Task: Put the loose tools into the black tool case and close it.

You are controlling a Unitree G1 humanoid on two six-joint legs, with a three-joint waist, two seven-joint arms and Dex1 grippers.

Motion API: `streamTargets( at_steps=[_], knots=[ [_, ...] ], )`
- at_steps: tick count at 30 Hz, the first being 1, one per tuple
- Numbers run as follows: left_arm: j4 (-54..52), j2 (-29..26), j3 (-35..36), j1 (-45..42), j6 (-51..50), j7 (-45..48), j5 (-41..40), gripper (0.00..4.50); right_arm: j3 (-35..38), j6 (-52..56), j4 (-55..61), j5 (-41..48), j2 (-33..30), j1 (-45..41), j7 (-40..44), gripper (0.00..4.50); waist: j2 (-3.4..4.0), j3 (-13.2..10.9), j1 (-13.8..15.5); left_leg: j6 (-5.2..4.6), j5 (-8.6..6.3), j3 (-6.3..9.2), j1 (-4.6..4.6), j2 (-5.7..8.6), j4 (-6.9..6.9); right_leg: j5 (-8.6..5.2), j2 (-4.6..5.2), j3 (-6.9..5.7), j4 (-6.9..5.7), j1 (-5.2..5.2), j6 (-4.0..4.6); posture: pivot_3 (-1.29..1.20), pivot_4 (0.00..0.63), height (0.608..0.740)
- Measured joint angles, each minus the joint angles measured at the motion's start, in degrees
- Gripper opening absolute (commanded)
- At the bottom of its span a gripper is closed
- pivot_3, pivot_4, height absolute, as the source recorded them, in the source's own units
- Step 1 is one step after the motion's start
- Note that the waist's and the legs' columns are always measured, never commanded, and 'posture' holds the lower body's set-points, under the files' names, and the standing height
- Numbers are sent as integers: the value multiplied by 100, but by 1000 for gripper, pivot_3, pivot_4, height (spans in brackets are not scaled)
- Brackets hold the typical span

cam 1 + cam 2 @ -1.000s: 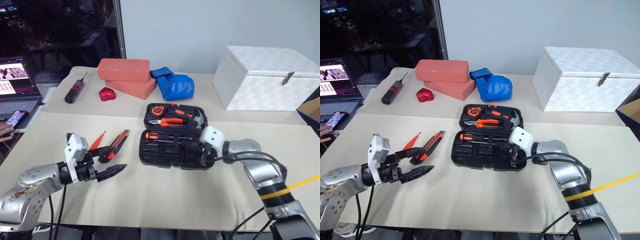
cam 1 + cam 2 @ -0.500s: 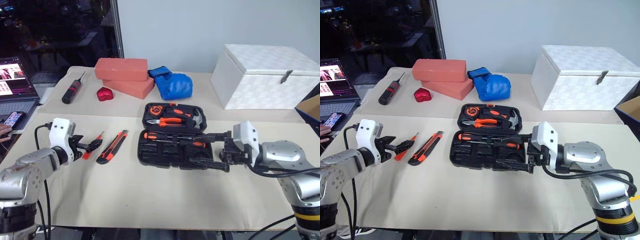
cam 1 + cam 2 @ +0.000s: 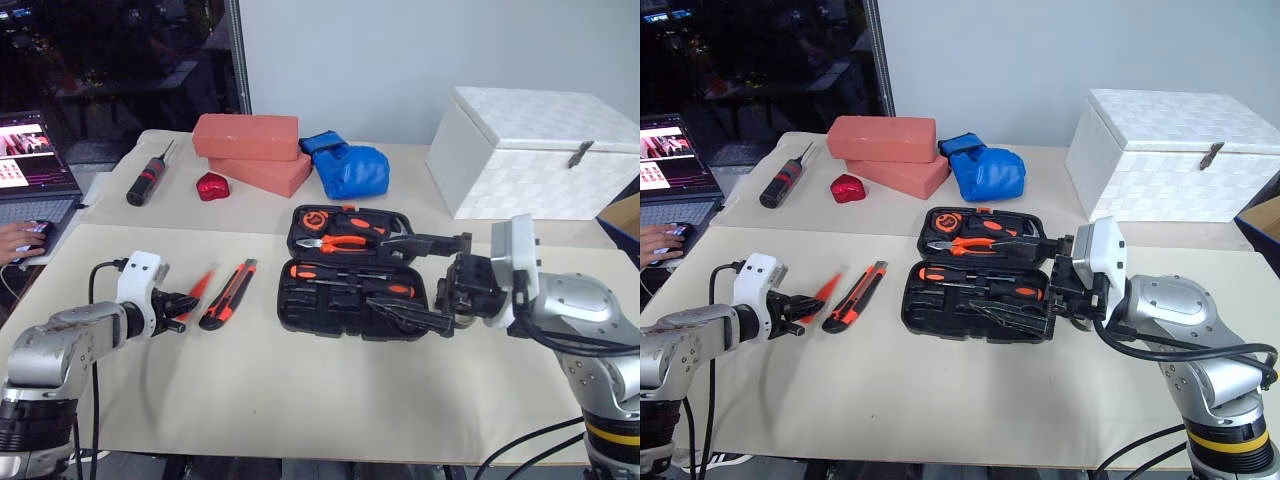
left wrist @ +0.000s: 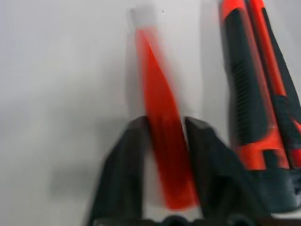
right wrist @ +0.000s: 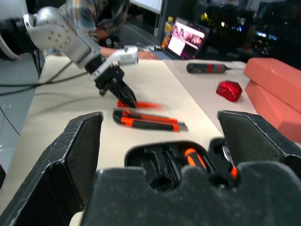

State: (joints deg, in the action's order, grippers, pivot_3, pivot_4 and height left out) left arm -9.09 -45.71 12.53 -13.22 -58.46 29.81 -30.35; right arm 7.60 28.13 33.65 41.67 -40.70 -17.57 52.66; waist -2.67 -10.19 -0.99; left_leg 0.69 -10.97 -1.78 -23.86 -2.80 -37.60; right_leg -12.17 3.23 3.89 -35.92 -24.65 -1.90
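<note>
The black tool case lies open at the table's middle, with pliers, a hammer and black-and-orange screwdrivers in its slots. Left of it lie the orange-and-black utility knife and a slim orange screwdriver. My left gripper is closing on that screwdriver's handle end; in the left wrist view the orange handle is between both fingers, not yet gripped, with the knife beside it. My right gripper hovers open over the case's right side, pointing left, with nothing between its fingers.
A white box stands at the back right. Two red bricks, a blue glove, a red heart-shaped thing and a black-and-red screwdriver lie at the back. A laptop and a person's hand are far left.
My left gripper reached out to the slim orange screwdriver and is closing on it. My right gripper opened, rose and drew back from the case's right edge.
</note>
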Motion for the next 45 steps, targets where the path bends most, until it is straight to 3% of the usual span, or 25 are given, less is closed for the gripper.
streamTargets(
  at_steps=[10,15,20,29,36,45],
  knots=[
    [-416,116,515,-194,290,808,-723,483,0,0,168,252,168,-179,-336,4500,0,0,24,-2,2,0,-47,1,-2,4,-1,-1,-6,-43,0,0,150,740],
    [-914,-202,71,-538,624,1843,-1033,483,136,3,342,266,32,54,-434,4500,0,0,27,-2,0,-2,-50,8,-1,5,2,2,-3,-42,-11,0,150,740],
    [-252,-279,-2173,-2000,1934,3490,160,483,1129,62,727,221,-578,1682,-243,4500,1,1,178,-3,1,2,-62,22,-13,-8,6,4,1,-34,-12,0,150,740],
    [2367,1088,-4165,-3916,3534,4385,2209,483,2451,2,969,-3,-754,3132,-40,4500,-3,1,76,-10,6,9,-57,21,-27,8,-6,11,1,-26,-19,0,150,740],
    [3577,1409,-4408,-4446,4236,4631,3003,483,2694,-27,1224,-24,-674,3489,-91,4500,-2,2,3,-10,5,14,-60,20,-27,11,-6,12,0,-27,-30,0,150,740],
    [4033,1593,-4399,-4581,4725,4812,3415,483,2705,-56,1331,-44,-545,3681,-173,4500,-2,2,16,-10,5,16,-26,23,-27,10,-4,12,0,15,-26,0,150,740]
  ],
)
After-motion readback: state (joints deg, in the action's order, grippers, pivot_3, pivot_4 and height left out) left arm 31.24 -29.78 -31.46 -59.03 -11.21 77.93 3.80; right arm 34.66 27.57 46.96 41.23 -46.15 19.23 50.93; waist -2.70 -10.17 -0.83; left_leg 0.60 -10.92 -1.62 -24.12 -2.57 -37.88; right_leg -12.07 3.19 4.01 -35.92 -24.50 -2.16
